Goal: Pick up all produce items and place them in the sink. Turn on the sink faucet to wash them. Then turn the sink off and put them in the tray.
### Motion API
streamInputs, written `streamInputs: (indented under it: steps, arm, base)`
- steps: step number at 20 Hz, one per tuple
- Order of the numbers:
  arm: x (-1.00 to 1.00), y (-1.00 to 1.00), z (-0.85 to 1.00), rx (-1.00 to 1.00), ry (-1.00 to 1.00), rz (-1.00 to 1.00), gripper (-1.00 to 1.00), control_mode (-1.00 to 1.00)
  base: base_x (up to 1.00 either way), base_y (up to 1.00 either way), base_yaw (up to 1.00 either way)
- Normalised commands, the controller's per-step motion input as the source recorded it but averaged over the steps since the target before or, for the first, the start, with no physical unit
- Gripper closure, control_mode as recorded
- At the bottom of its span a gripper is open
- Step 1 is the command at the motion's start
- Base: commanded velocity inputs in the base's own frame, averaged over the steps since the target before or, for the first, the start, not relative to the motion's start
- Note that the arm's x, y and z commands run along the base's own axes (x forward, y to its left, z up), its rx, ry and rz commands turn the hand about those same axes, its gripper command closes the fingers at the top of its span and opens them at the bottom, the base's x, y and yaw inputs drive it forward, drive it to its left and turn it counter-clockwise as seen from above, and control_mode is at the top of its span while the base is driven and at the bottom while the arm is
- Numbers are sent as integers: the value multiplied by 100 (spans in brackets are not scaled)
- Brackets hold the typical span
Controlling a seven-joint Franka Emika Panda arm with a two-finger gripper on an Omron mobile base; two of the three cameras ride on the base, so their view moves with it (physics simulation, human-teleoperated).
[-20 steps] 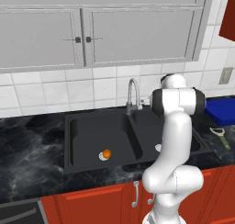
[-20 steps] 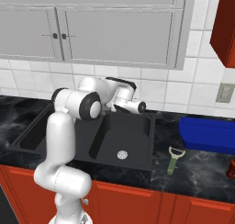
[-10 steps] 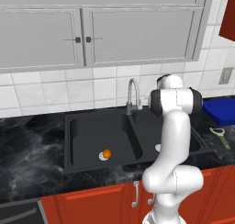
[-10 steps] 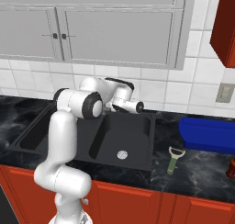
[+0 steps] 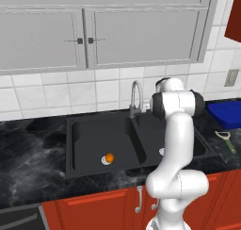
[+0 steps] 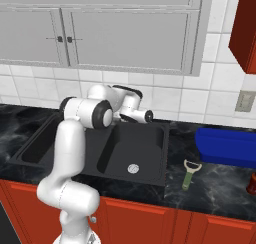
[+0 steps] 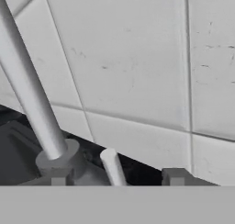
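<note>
I see the orange (image 5: 109,157), small and round, lying in the left basin of the black sink (image 5: 84,164), right by that basin's drain. The silver faucet (image 5: 136,96) stands upright behind the divider between the two basins, its arched spout curving forward; I can't tell whether water runs. The blue tray (image 6: 227,147) sits on the countertop right of the sink.

White arm (image 5: 176,144) (dark joints)

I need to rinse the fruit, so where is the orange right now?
In the left base view, the orange sits by the drain of the sink's left basin.
</note>
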Motion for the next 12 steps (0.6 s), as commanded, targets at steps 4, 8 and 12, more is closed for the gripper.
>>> streamInputs:
  steps: [4,8,12]
  arm:
    - [16,3,-2,0,0,1,100,-100]
    - [3,0,0,0,0,0,100,-100]
    - [0,0,0,0,0,0,100,-100]
  base:
    - [0,0,0]
    - [0,0,0]
    - [0,0,0]
